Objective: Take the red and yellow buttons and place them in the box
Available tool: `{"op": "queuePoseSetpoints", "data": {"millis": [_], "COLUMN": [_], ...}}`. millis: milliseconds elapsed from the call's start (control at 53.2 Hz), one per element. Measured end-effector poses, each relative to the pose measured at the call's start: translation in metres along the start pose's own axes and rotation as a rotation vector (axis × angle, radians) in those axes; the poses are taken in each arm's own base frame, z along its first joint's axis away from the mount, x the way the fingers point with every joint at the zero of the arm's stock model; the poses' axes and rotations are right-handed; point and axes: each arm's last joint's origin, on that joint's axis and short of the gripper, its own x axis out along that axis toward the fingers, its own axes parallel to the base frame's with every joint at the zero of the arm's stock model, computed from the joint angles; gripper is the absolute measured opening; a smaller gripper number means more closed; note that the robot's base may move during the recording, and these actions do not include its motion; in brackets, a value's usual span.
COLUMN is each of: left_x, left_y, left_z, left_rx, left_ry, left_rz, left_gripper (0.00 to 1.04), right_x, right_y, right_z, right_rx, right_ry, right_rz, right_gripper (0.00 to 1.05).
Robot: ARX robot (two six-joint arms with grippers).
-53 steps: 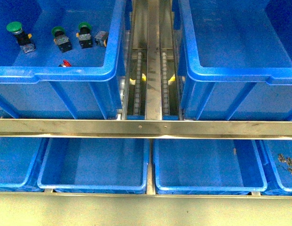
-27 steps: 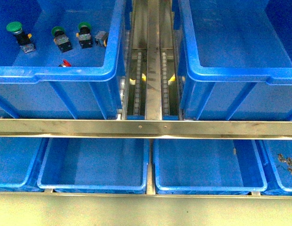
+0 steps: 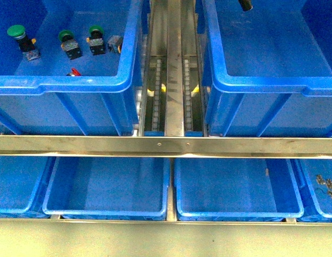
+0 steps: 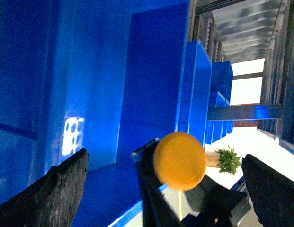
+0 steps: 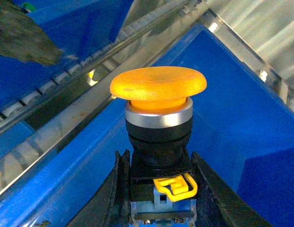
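Observation:
My right gripper (image 5: 158,158) is shut on the black body of a yellow button (image 5: 158,87), cap up, above the inside of the big blue box (image 5: 241,123). In the front view only a dark tip of that gripper (image 3: 245,4) shows, over the upper right box (image 3: 262,83). My left gripper (image 4: 164,163) is open and empty, its fingers (image 4: 57,189) wide apart. It faces the yellow button (image 4: 180,161) and a blue crate wall (image 4: 99,94). A small red piece (image 3: 74,71) shows just behind the upper left crate's near rim.
The upper left crate (image 3: 59,83) holds three green-capped switches (image 3: 67,37) and a grey switch (image 3: 115,43) on its side. A steel roller rail (image 3: 174,80) runs between the crates. A steel bar (image 3: 166,145) crosses above several shallow blue trays (image 3: 107,209).
A dark tip of my right gripper has come into the front view at the top, over the upper right box. Nothing else has moved.

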Motion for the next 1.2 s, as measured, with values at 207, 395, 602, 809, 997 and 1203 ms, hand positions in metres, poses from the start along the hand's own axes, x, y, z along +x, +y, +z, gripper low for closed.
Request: {"op": "queuePoseSetpoints", "data": {"millis": [207,395,602,809,997,1203], "left_x": [-0.054,-0.097,-0.14,-0.19,-0.24,-0.269], "left_y": [0.032,0.067,0.088,0.085,0.071,0.072], "left_z": [0.004,0.0,-0.018,-0.083,-0.152,-0.179], "left_rx": [0.064,0.154,0.22,0.258,0.525,0.874], "left_ry": [-0.1,-0.232,-0.356,-0.484,-0.675,-0.762], "left_rz": [0.136,0.339,0.535,0.771,0.693,0.669], "left_gripper": [0.97,0.97,0.97,0.97,0.81,0.45], "right_x": [0.001,0.0,-0.01,-0.038,-0.051,-0.056], "right_y": [-0.004,-0.007,-0.002,-0.005,-0.007,0.001], "right_z": [-0.003,-0.005,-0.015,-0.022,-0.026,-0.019], "right_rx": [0.011,0.055,0.113,0.208,0.283,0.339], "right_ry": [0.009,0.0,-0.008,-0.08,-0.123,-0.124], "right_rz": [-0.01,-0.04,-0.044,0.004,0.048,0.04], "right_gripper": [0.26,0.26,0.26,0.26,0.26,0.26]}}
